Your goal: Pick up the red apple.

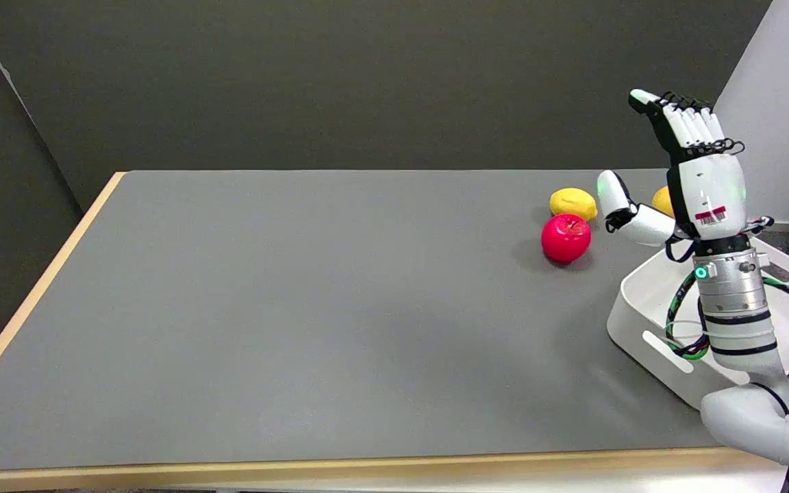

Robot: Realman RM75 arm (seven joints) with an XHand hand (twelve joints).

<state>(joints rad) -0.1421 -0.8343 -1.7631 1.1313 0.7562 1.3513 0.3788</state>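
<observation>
Fingers [685,127] straight and thumb spread wide, the robot's black-and-white right hand [692,174] hangs empty above the grey worktop [298,308], just right of the glossy red apple [566,237]. The apple sits beside a yellow lemon [572,203]; a white plastic tray [648,322] lies under the wrist.

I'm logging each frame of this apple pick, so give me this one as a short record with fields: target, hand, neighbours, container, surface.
target: red apple, on the table, untouched
hand: right hand, raised, fingers straight and apart, holding nothing, to the right of the apple
neighbours: yellow lemon just behind the apple; an orange-yellow fruit partly hidden behind the hand
container: white tray at the table's right edge, arm over it
surface: grey table with a light wood edge
</observation>
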